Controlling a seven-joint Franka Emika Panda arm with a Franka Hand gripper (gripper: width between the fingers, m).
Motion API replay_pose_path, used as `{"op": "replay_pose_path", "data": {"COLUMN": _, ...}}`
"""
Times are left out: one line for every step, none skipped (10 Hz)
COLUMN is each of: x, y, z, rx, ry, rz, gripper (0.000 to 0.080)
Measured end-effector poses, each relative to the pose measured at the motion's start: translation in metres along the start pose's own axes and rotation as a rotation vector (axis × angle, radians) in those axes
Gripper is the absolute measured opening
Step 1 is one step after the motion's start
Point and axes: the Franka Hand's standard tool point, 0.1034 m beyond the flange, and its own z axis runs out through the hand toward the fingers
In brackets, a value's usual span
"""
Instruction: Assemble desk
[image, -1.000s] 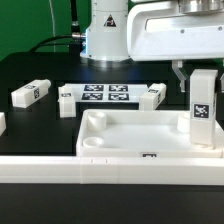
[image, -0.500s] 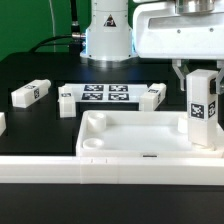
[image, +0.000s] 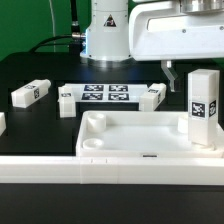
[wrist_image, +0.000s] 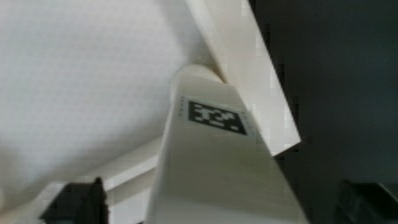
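tabletop (image: 130, 135): white, rimmed, lying flat | leg (image: 203, 108): upright in corner, exterior view's right | loose legs (image: 30, 94) (image: 66, 102) (image: 152, 96): lying behind

1 tabletop (image: 128, 137), 5 leg blocks (image: 27, 93) (image: 65, 100) (image: 152, 96) (image: 203, 108)

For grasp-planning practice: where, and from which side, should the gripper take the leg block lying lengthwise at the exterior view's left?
Take the leg block mid-length from above, probably, closing across its flat long sides: it lies flat on the table, both sides free.
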Motion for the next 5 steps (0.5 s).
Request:
{"op": "replay_pose_path", "data": {"x": -0.0001, "y": -0.0004, "z": -0.0001, "rx": -0.001, "ry": 0.001, "rz": -0.101, "gripper": 0.0645}}
{"op": "replay_pose_path", "data": {"x": -0.0001, "y": -0.0004, "z": -0.0001, "rx": 0.0, "ry": 0.001, "rz": -0.202, "gripper": 0.0649}}
{"op": "replay_pose_path", "data": {"x": -0.0001, "y": -0.0003, "z": 0.0, "rx": 0.0, "ry": 0.001, "rz": -0.267, "gripper": 0.0649}}
{"op": "replay_pose_path", "data": {"x": 0.0, "y": 0.0, "z": 0.0001, "rx": -0.006, "ry": 0.002, "rz": -0.372, "gripper": 0.0649}}
{"op": "replay_pose_path", "data": {"x": 0.0, "y": 0.0004, "z": 0.0004, "rx": -0.013, "ry": 0.003, "rz": -0.477, "gripper": 0.0649}}
